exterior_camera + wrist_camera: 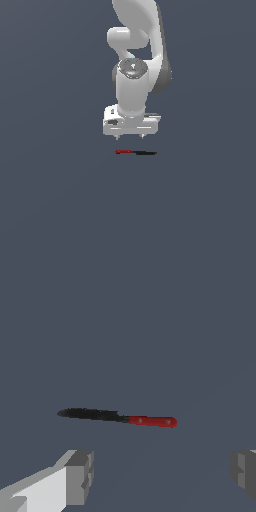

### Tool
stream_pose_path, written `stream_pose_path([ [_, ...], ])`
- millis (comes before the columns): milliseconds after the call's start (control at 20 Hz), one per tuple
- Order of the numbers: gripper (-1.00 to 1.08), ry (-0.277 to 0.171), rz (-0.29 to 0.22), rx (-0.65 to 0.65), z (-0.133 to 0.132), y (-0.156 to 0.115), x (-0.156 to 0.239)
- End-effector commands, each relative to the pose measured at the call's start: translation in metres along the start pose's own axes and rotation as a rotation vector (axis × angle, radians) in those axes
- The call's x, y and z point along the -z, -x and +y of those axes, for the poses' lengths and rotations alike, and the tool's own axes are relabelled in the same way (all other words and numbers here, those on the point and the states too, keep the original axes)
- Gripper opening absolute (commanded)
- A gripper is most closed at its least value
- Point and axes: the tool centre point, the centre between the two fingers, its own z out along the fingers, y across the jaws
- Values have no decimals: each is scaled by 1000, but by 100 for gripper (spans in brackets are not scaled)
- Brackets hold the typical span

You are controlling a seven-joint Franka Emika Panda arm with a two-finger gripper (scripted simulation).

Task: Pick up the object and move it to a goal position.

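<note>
The object is a thin knife lying flat on the grey ground, red toward the exterior view's left and black toward its right. In the wrist view the object shows whole, with its black part and red part end to end. My white gripper hangs just above it, pointing down, fingers spread wide and holding nothing. Both fingertips appear at the wrist view's edge, far apart, and the knife lies beyond the gap between them without touching either.
Plain dark grey ground fills both views. The white arm rises behind the gripper toward the top of the exterior view.
</note>
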Motion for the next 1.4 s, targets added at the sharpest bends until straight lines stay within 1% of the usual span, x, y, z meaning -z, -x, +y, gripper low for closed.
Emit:
stream_pose_path([
  [0,100,1,-1,23,0,0,-2],
  [250,100,3,-2,96,-1,0,-8],
  [500,100,6,-4,205,-3,1,-17],
  [1350,100,8,-11,697,-13,4,-57],
])
